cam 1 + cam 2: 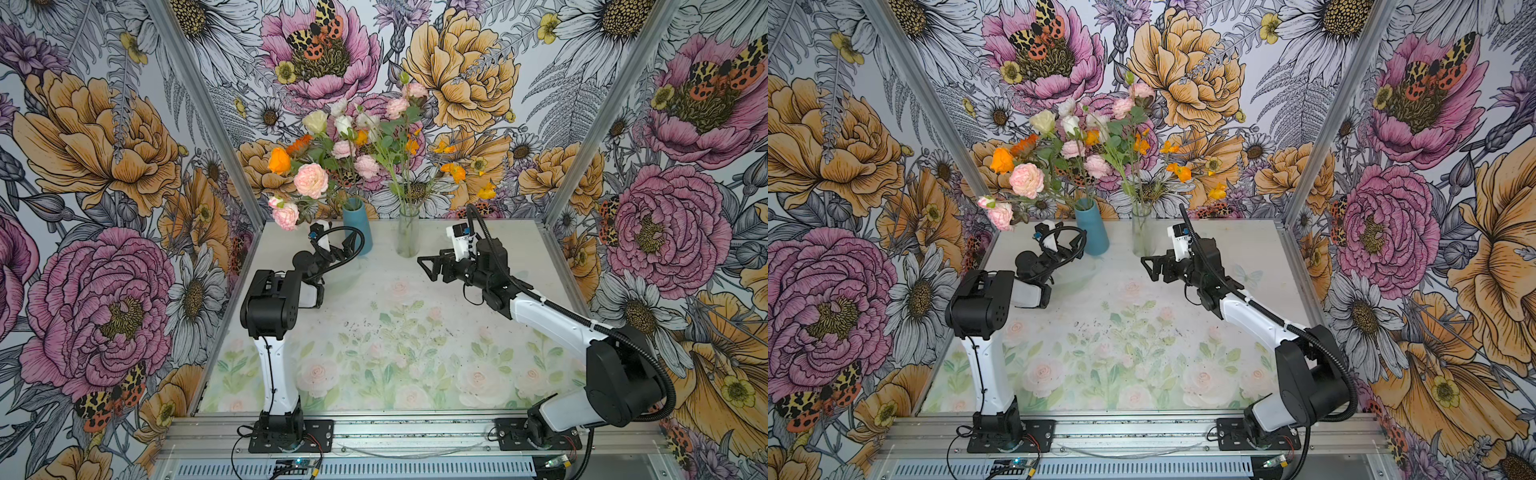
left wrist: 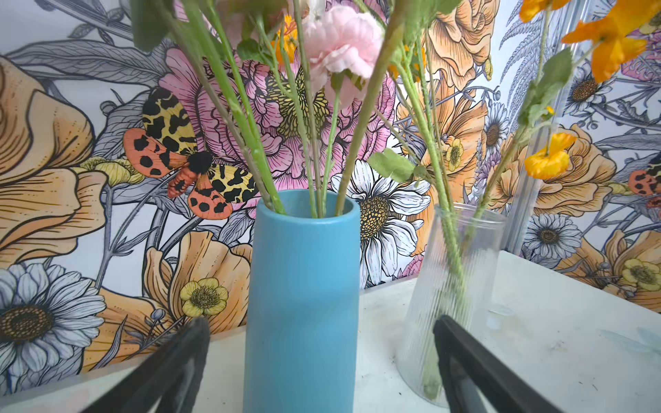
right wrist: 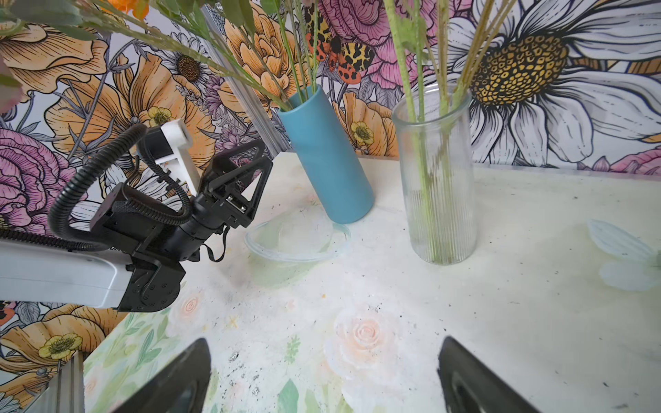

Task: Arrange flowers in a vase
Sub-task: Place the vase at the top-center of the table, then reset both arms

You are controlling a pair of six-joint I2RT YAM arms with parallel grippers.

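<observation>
Two vases at the back of the painted worktop (image 1: 415, 299) hold the cut flowers (image 1: 311, 179).
Pink, cream and orange heads stand in the tall blue vase (image 1: 358, 228), orange ones in the ribbed clear glass vase (image 1: 408, 235) just beside it. My left claw (image 1: 348, 246) is near the blue vase, my right claw (image 1: 428, 268) near the glass one; both are wide apart and empty.

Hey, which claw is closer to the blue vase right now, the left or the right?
Left. The left claw sits open right in front of the blue vase, facing it. The right claw hangs open farther off, nearer the clear glass vase.
</observation>
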